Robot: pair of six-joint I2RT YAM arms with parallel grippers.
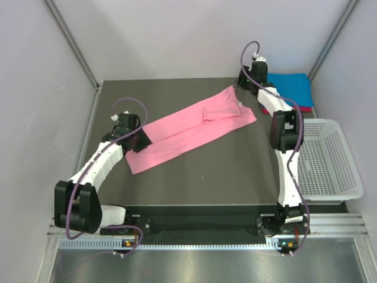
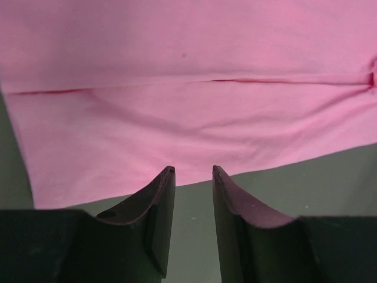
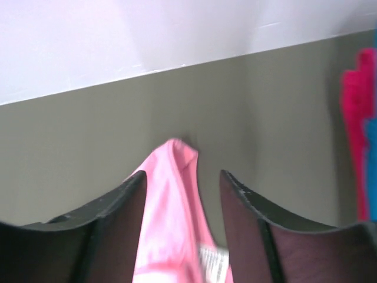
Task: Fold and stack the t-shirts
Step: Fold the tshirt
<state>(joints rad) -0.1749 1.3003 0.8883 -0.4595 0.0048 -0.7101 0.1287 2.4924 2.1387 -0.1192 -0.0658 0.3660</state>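
Tbl (image 1: 235, 171): magenta shirt (image 3: 353, 118) mostly hidden under blue shirt (image 1: 290, 87).

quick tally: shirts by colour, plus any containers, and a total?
Pink t-shirt: 1
Blue t-shirt: 1
Magenta-red t-shirt: 1
White mesh basket: 1
Total: 4

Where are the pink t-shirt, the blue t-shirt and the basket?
Light pink cloth t-shirt (image 1: 194, 131), top view, its middle.
Bright blue folded cloth t-shirt (image 1: 291, 88), top view, its middle.
White plastic mesh basket (image 1: 327, 162), top view, its floor.
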